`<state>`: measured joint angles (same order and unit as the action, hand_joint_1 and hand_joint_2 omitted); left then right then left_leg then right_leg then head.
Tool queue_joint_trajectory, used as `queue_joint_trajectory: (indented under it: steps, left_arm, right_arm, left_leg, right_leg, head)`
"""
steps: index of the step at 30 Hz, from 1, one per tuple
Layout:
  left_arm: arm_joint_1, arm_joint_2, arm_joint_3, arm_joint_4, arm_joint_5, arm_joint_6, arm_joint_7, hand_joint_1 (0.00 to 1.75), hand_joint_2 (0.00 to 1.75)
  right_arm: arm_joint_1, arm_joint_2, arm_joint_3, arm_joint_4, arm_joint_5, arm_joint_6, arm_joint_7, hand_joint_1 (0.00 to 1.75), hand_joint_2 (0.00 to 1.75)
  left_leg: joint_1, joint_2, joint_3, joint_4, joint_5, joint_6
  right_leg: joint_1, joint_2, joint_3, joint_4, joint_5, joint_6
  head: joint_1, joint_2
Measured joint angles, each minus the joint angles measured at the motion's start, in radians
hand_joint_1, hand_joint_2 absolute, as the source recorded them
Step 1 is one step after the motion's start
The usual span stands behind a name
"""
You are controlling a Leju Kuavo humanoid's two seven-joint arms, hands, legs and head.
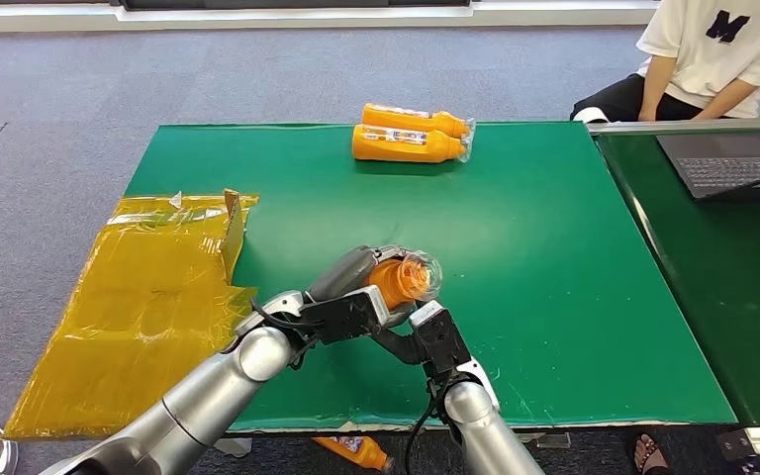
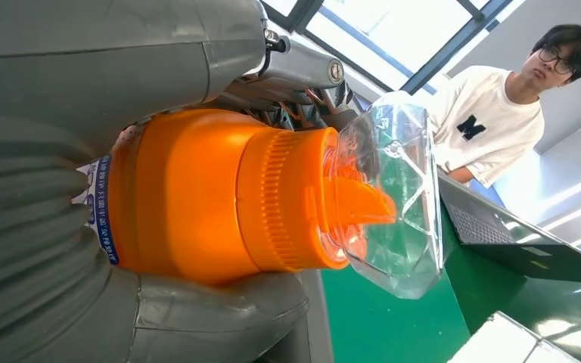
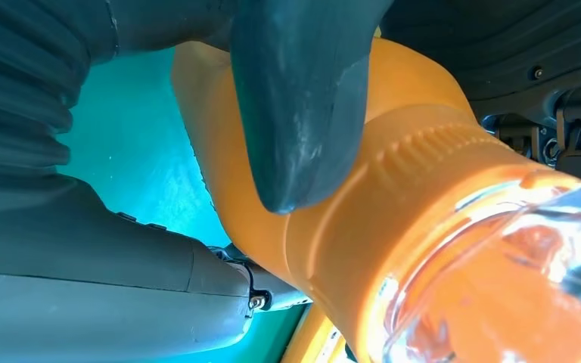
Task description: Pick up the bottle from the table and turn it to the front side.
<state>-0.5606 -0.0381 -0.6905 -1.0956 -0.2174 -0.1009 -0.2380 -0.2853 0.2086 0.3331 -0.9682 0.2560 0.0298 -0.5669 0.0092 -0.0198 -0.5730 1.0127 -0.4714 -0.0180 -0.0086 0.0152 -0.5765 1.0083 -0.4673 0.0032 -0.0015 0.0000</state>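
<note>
An orange bottle (image 1: 399,280) with a clear cap (image 2: 397,189) is held off the green table (image 1: 554,277) near its front edge, cap pointing up and away from me. My left hand (image 1: 348,289) wraps around the body, and in the left wrist view the bottle (image 2: 197,197) lies between the grey thumb and fingers (image 2: 219,310). My right hand (image 1: 433,336) comes up from below and is open, not gripping it. In the right wrist view a dark thumb (image 3: 302,113) shows in front of the bottle's (image 3: 393,219) shoulder just behind the ribbed collar.
Two more orange bottles (image 1: 411,134) lie side by side at the table's far edge. A crumpled yellow plastic bag (image 1: 148,297) hangs over the left side. A laptop (image 1: 732,163) sits on the adjoining table, with a seated person (image 1: 712,49) behind it. Another bottle (image 1: 356,452) lies on the floor.
</note>
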Motion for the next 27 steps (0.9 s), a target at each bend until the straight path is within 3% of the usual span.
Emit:
queue_joint_trajectory:
  steps: [3, 13, 27]
  left_arm:
    - [0.002, 0.001, 0.0, -0.006, -0.014, 0.01, 0.001, 1.75, 1.75]
    - [0.02, 0.024, 0.043, -0.083, -0.252, 0.179, 0.029, 1.75, 1.75]
    - [0.034, 0.113, 0.105, -0.119, -0.553, 0.357, 0.061, 1.75, 1.75]
  right_arm:
    - [0.0, 0.0, 0.0, -0.001, -0.004, 0.0, 0.002, 0.0, 0.0]
    - [0.004, -0.01, -0.01, -0.06, -0.049, -0.007, 0.033, 0.0, 0.0]
    - [-0.014, -0.023, -0.031, -0.079, -0.063, -0.008, 0.033, 0.0, 0.0]
  left_leg:
    - [0.0, 0.0, 0.0, 0.0, 0.0, 0.0]
    - [0.0, 0.001, 0.0, 0.0, 0.0, 0.0]
    - [0.0, 0.001, 0.0, 0.0, 0.001, -0.001]
  right_leg:
    - [0.0, 0.0, 0.0, 0.0, 0.0, 0.0]
    - [0.0, 0.0, -0.001, 0.0, 0.0, 0.0]
    - [0.0, 0.001, -0.001, 0.0, 0.0, 0.0]
  head:
    - [0.0, 0.0]
    - [0.0, 0.0]
    - [0.0, 0.0]
